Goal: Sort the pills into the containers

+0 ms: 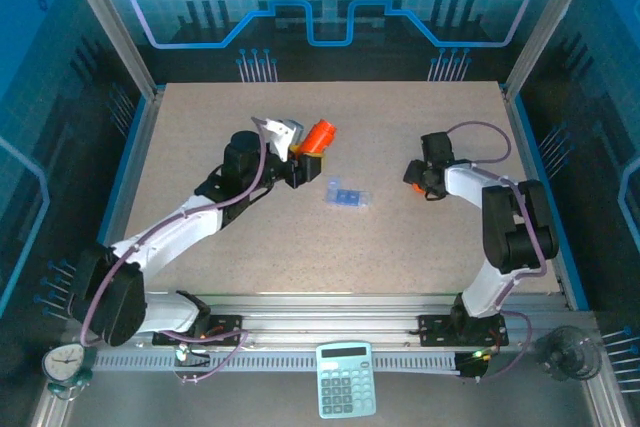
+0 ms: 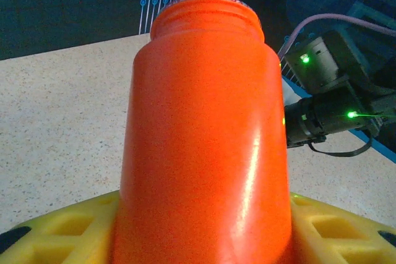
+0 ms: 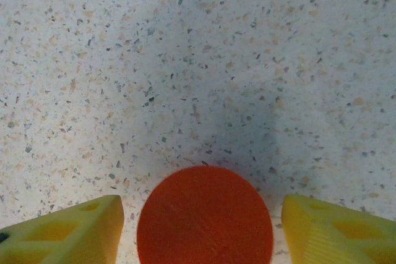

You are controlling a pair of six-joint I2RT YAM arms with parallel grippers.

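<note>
Worktop [image 1: 330, 257] under my cameras, read left to right. A small clock [image 1: 65, 362] sits at the near-left corner, by the frame rail. My left arm reaches up and across toward the middle. The left fingers [image 2: 62, 230] are closed on an orange bottle [image 1: 320, 134], yellow tips pressed against its lower body on both sides. The bottle is uncapped, its threaded neck bare. In the overhead view it is tilted, mouth pointing toward the far right. I cannot tell what is inside it.

Just beside the bottle, toward me and a little right, the pill box [image 1: 347, 194] lies flat on the worktop. It is translucent blue, touched by neither arm, and nearer the left arm than the right. I can make out its compartments but not anything in them from above. A calculator [image 1: 345, 405] rests on the near rail below it.

Farther right, my right arm bends back toward the centre. The right fingers [image 3: 337, 230] point down at the worktop, spread apart and holding nothing. An orange cap [image 3: 204, 214] sits between them, with a sliver of worktop visible on each side of it.
</note>
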